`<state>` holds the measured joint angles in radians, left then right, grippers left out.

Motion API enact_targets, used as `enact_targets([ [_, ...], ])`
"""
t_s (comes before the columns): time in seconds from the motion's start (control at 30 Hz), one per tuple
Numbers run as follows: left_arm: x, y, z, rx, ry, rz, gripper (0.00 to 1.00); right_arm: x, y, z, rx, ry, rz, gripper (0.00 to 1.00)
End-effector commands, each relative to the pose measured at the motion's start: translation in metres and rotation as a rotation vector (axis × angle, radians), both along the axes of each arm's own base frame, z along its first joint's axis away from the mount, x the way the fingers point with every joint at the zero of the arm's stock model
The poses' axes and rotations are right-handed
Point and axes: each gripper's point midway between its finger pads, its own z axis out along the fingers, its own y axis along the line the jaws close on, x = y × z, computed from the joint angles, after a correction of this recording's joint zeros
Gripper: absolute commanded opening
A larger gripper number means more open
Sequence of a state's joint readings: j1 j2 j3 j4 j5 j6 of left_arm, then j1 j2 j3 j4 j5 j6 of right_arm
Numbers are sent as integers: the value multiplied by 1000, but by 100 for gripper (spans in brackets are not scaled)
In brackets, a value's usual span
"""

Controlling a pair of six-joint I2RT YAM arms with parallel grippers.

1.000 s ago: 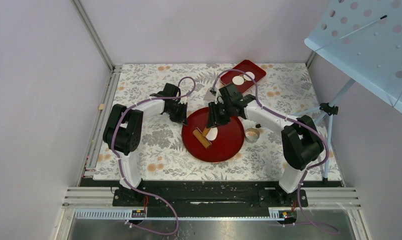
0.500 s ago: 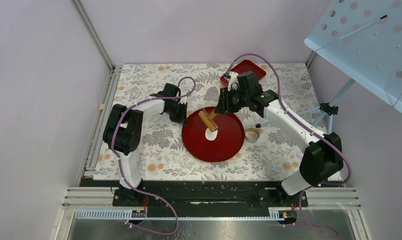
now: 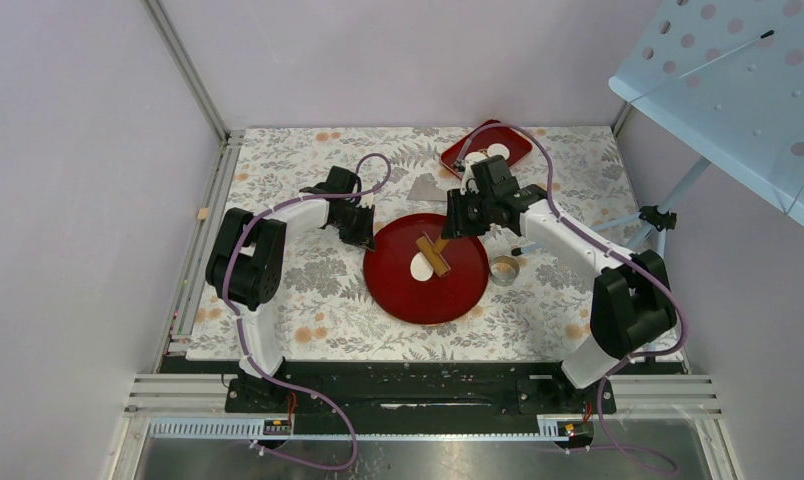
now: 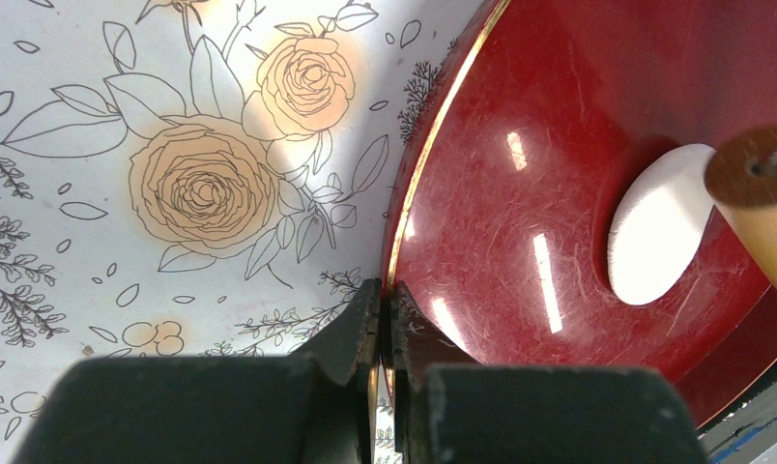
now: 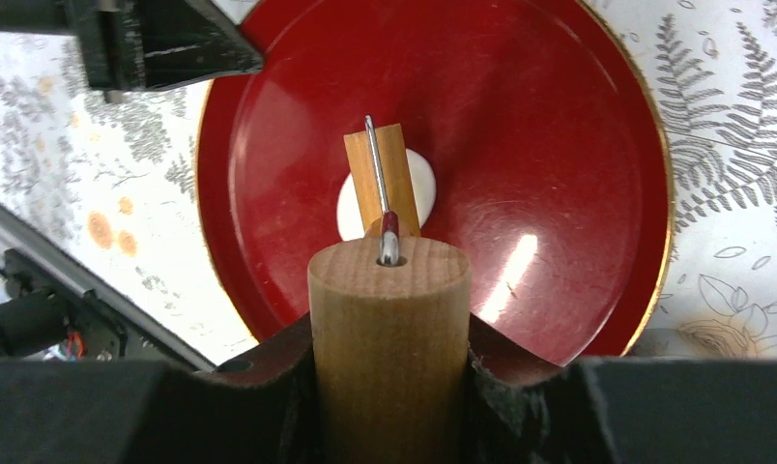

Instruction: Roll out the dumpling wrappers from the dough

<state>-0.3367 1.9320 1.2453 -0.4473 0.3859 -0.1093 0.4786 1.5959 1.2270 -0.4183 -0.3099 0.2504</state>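
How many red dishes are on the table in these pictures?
2. The round red plate lies mid-table with the dough on it. The rectangular red tray lies at the far edge, partly hidden behind the right arm. No other shows.

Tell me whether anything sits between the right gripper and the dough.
Only its own tool: the right gripper holds a wooden roller, whose barrel lies across the dough on the round red plate. Nothing else visible intervenes.

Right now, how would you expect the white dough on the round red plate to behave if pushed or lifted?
The dough looks soft, flattened into a thin oval, so pushed it probably spreads rather than slides. Lifted, it likely flops or stretches.
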Motion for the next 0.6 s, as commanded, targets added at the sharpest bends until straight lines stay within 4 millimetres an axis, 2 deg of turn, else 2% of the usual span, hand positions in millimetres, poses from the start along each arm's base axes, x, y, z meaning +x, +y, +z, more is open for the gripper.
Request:
enact_targets([
  [0.0,-3,5,-8,17,30,2,0,20,-12,-15,-73,-23,-89,0],
  [0.13,-3,4,-8,15,32,0,0,14,-21,-47,-148,42,-97,0],
  [0.3,-3,4,-7,13,31,0,0,-15,-20,-85,-204,163,-51,0],
  [0.57,-3,4,-7,15,30,1,0,-45,-9,-107,-267,194,45,0],
])
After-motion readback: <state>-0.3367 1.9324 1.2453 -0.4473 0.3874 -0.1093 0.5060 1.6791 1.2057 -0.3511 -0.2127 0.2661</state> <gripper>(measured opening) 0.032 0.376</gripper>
